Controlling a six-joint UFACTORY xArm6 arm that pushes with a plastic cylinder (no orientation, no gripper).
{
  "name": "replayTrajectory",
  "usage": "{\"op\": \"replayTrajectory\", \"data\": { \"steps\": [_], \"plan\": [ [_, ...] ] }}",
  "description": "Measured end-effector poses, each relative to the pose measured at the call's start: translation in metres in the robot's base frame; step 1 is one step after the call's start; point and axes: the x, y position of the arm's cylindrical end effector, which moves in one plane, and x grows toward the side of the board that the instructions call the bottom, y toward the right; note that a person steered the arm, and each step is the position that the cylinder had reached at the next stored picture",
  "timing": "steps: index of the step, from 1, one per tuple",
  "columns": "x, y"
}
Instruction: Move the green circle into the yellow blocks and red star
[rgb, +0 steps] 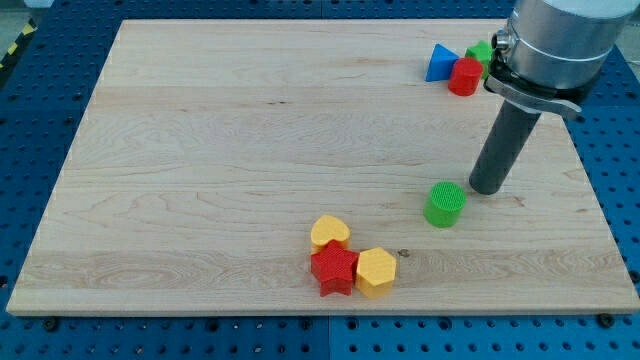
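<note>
While no writing shows, my tip (487, 188) stands beside green circle (444, 204)

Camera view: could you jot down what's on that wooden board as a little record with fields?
board: wooden table top
my tip: just to the view's right and top of the green circle
target cluster: red star touching yellow heart and yellow hexagon, near the view's bottom
far cluster: blue triangle, red cylinder, green block, partly hidden

The wooden board (200, 150) carries, relative to the red star (334, 270): two yellow blocks (330, 232) (376, 271) touching it, the green circle (444, 204) to the upper right, and a blue, red, green cluster (458, 68) far above.
</note>
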Motion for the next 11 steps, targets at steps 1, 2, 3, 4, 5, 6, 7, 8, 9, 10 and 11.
{"op": "replayTrajectory", "data": {
  "steps": [1,2,3,4,5,6,7,8,9,10,11],
  "plan": [
    [0.012,-0.006],
    [0.019,-0.027],
    [0.019,-0.051],
    [0.022,-0.075],
    [0.023,-0.083],
    [0.023,-0.084],
    [0.023,-0.085],
    [0.024,-0.091],
    [0.034,-0.110],
    [0.042,-0.119],
    [-0.013,-0.119]
  ]
}}
